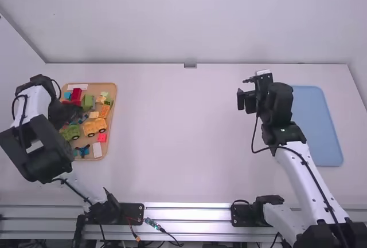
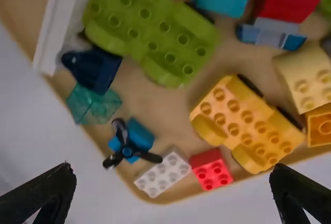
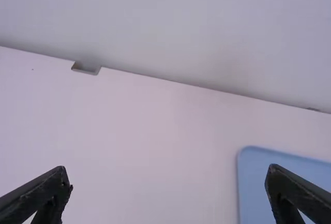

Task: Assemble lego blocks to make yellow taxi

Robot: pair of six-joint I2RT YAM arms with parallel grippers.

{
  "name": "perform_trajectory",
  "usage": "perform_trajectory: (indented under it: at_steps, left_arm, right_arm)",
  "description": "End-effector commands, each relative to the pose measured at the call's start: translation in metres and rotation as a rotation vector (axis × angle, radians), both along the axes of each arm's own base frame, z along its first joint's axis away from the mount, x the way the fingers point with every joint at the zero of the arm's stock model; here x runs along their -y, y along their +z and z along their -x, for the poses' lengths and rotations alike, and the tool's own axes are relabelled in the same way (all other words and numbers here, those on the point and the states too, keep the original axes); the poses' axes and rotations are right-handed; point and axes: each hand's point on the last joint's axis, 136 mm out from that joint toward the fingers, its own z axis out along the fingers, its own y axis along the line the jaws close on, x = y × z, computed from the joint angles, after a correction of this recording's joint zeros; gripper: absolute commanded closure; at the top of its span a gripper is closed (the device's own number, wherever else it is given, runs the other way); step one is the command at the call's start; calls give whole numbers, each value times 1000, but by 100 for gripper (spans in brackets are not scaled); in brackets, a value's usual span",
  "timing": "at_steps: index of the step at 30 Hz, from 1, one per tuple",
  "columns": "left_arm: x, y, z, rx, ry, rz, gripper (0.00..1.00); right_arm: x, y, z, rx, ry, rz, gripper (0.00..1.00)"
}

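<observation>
One yellow car base (image 2: 246, 125), long axis aslant in tray (image 1: 113, 123), all jaws agape

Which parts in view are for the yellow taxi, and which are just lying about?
Probably for the taxi:
yellow-orange wheeled base
pale yellow block
blue mat, perhaps the build spot

Apparently just lying about:
green wheeled base
black propeller on a blue block
clear teal block
white brick
small red brick
</observation>
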Motion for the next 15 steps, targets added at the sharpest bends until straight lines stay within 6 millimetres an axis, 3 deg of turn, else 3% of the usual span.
perform_trajectory:
  at_steps: [1, 5, 11, 15]
  left_arm:
    - [-11, 15, -17, 44, -97, -45, 1]
    - [-8, 15, -26, 77, -175, -36, 1]
    - [14, 14, -26, 96, -285, 65, 1]
    - [10, 14, -27, 95, -332, 44, 1]
  right_arm:
    - [-1, 11, -3, 30, 10, 17, 1]
    - [-1, 13, -4, 37, 10, 17, 1]
    - [-1, 12, -4, 36, 9, 17, 1]
    - [-1, 15, -5, 48, 8, 17, 1]
